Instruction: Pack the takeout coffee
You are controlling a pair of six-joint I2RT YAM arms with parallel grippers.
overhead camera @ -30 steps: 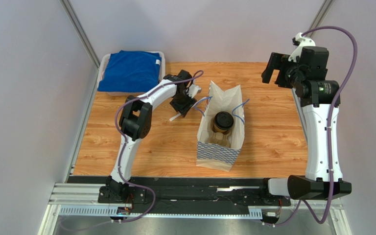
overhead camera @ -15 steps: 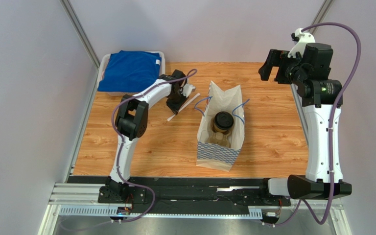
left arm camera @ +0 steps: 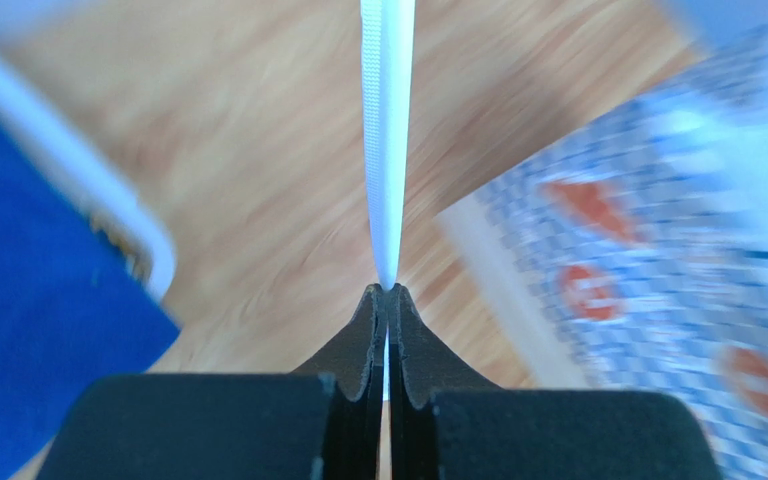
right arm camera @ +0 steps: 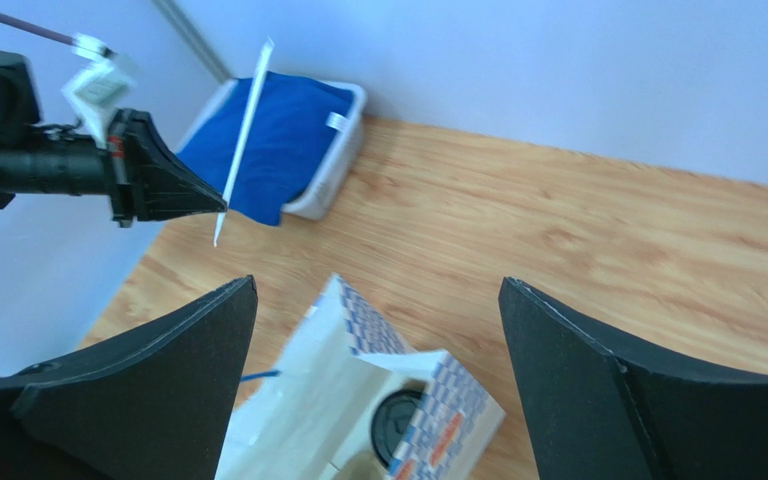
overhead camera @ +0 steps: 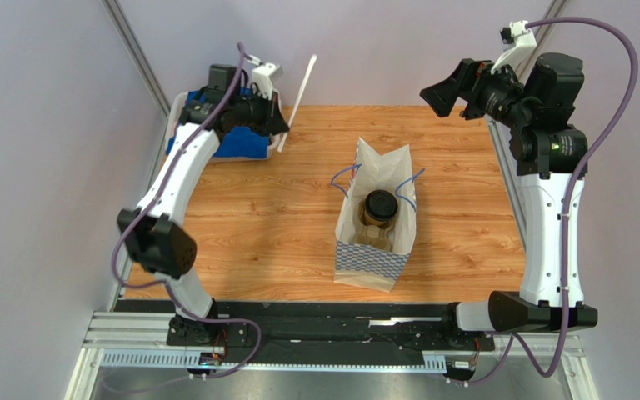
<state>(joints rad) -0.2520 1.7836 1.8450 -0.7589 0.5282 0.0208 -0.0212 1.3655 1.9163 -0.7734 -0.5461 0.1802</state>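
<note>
The takeout coffee (overhead camera: 379, 205), a tan cup with a black lid (right arm camera: 401, 425), stands inside the open paper bag (overhead camera: 370, 260) at mid-table. My left gripper (overhead camera: 282, 126) is raised at the back left, over the bin, and is shut on a thin white wrapped straw (overhead camera: 302, 88). In the left wrist view the straw (left arm camera: 387, 140) runs straight out from the pinched jaws of the left gripper (left arm camera: 386, 292). My right gripper (overhead camera: 437, 95) hangs high at the back right, open and holding nothing. It looks down on the bag (right arm camera: 330, 400) between its wide fingers (right arm camera: 138, 400).
A white bin (overhead camera: 275, 148) with a folded blue cloth (overhead camera: 240, 143) sits at the back left corner. It shows in both wrist views as the blue cloth (left arm camera: 18, 310) and the bin (right arm camera: 333, 170). Grey walls close the table's back and sides.
The left gripper shut on the straw beside the bag, then lifted it up and back to the left, over the bin. The right gripper swung a little left and rose, tilting up toward level.
</note>
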